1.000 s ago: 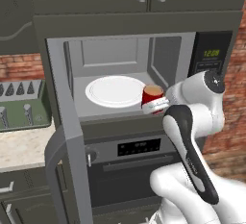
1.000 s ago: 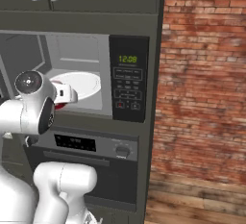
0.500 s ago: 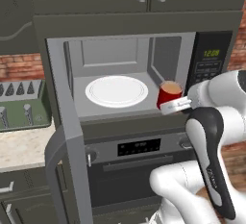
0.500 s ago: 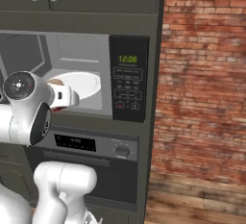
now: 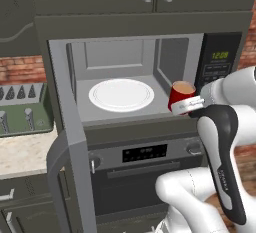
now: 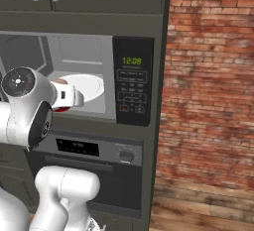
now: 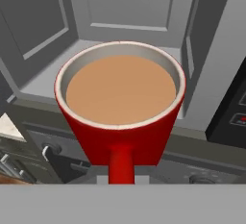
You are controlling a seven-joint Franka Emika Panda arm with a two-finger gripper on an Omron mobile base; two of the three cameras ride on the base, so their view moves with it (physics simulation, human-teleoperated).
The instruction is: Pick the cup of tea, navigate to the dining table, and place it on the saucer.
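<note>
The cup of tea point(image 5: 181, 95) is a small red mug full of brown liquid. My gripper point(image 5: 188, 106) is shut on its side handle and holds it upright at the right front edge of the open microwave. In the hand view the cup of tea point(image 7: 120, 103) is close up, with its handle pointing down to the gripper point(image 7: 121, 177). From the right base view the cup of tea point(image 6: 61, 109) peeks out behind the white hand, where the gripper point(image 6: 67, 96) grips it. The dining table and the saucer are out of view.
A large white plate point(image 5: 121, 95) lies inside the microwave. Its grey door point(image 5: 70, 177) hangs open to the left. The control panel point(image 5: 219, 67) is just right of the cup and an oven point(image 5: 145, 152) sits below. A brick wall point(image 6: 208, 101) stands to the right.
The arm has drawn the cup to the right and outward, from beside the plate to the microwave's front right edge. The grip on the handle has stayed shut.
</note>
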